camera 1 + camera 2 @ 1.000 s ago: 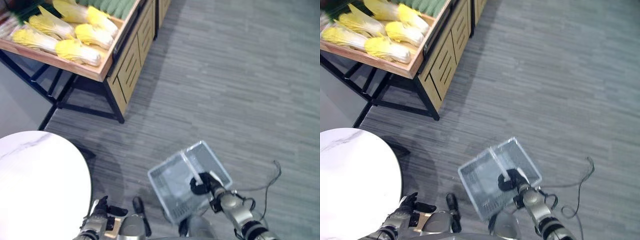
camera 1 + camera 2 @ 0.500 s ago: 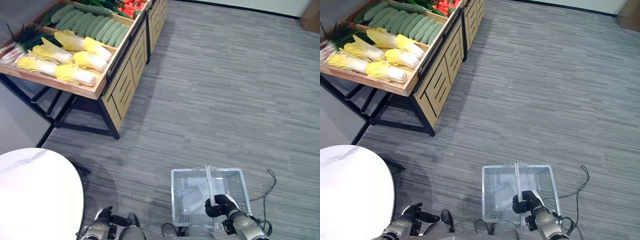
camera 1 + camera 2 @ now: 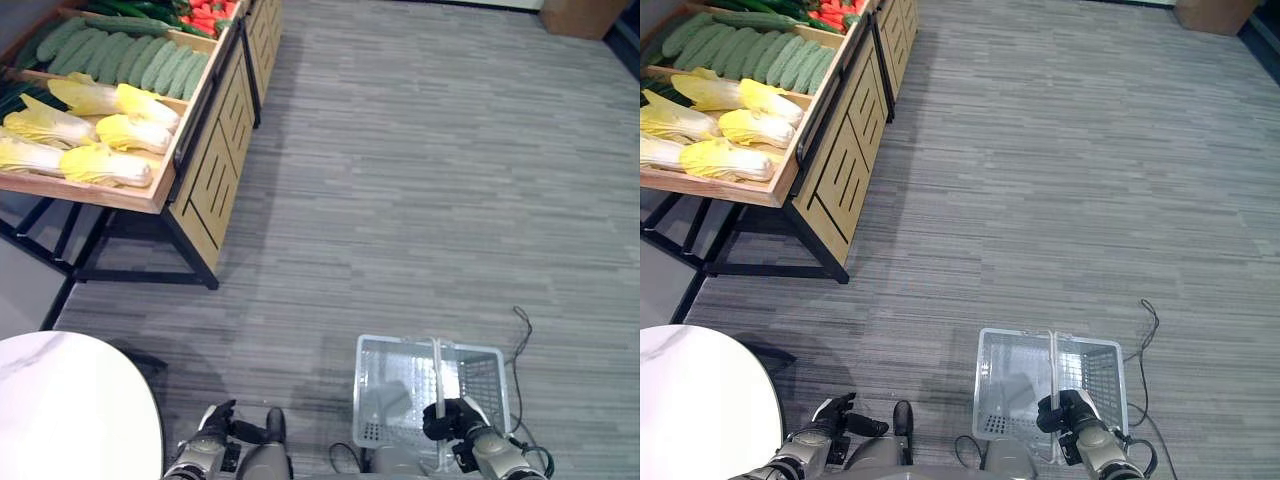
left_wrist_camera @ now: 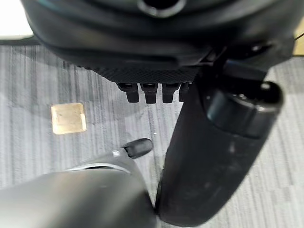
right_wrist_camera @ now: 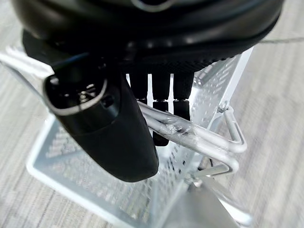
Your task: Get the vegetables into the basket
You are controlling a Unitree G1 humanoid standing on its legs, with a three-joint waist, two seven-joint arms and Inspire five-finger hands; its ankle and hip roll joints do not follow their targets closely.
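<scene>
The right hand point(image 3: 1068, 413) hung low at the robot's right side with its fingers point(image 5: 161, 102) curled round the paired wire handles point(image 5: 190, 135) of a clear plastic basket point(image 3: 390, 375). The basket hung level over the grey striped carpet floor point(image 3: 420, 180), its mesh walls see-through, and nothing lay inside it.

The left hand point(image 3: 215, 422) showed at the lower left of the head views, near the rim of a round white marble worktop point(image 3: 70, 410). Its fingers point(image 4: 149, 91) were bent down in a row while the thumb point(image 4: 218, 142) stood apart; it held nothing.

The vegetables lay well apart from the basket, up at the far left on a wooden display stand point(image 3: 200, 170) with slatted front panels and black metal legs. In the nearest tray lay pale yellow napa cabbages point(image 3: 100, 130) side by side. Behind them was a row of green cucumbers point(image 3: 125, 60), and farther back some red vegetables point(image 3: 205, 15) that were too small to name.
</scene>
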